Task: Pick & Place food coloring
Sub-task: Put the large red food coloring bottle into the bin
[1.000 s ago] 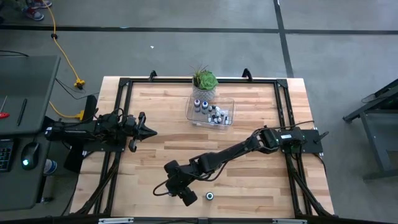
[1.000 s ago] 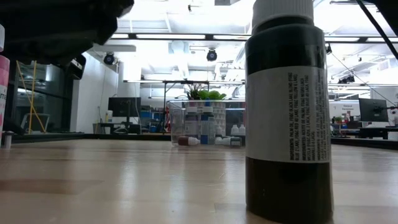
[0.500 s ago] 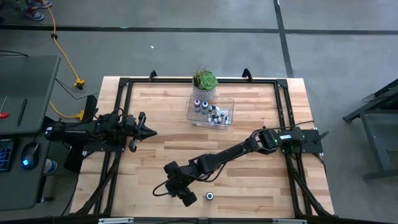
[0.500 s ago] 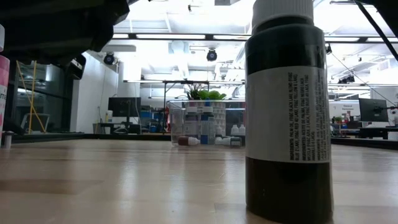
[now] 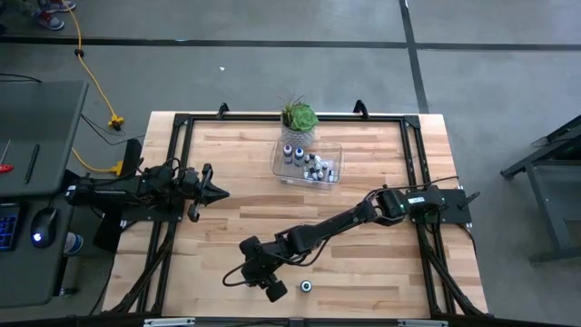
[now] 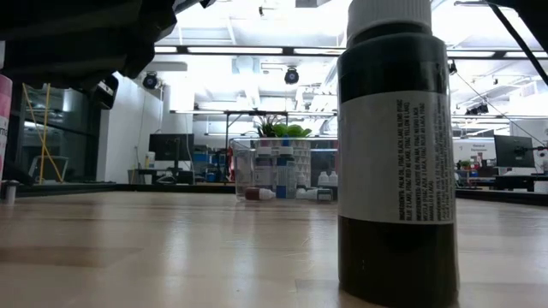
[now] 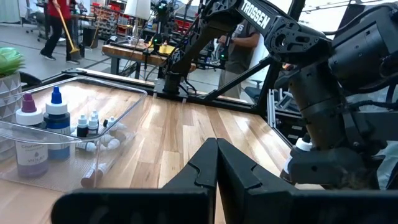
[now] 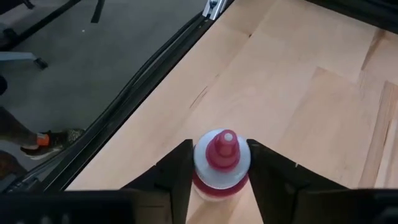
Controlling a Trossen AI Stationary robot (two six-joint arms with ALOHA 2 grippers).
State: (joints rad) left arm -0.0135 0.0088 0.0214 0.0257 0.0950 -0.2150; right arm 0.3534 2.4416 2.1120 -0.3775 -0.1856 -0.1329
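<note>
A small food coloring bottle with a red nozzle tip, a white collar and a red body stands upright on the table near its front left. My right gripper is shut on it; in the high view that gripper hides the bottle. The low view shows only a pink sliver of the bottle at its left edge. A dark bottle with a white cap stands alone near the front edge. My left gripper waits shut at the table's left side. My right gripper pinches the bottle's upper body just under the white collar between its two fingers, one on each side. The fingers slant down at it from the table's right. The bottle stands upright with its base on the table.
A clear plastic tray at the back middle holds several more small bottles. A potted green plant stands just behind it. The dark bottle looms close in the low view. Black frame rails run along the table's sides.
In the low view my right gripper's dark mass has drawn in over the pink bottle at the left edge and now hides its white cap. The bottle has stayed standing where it was.
</note>
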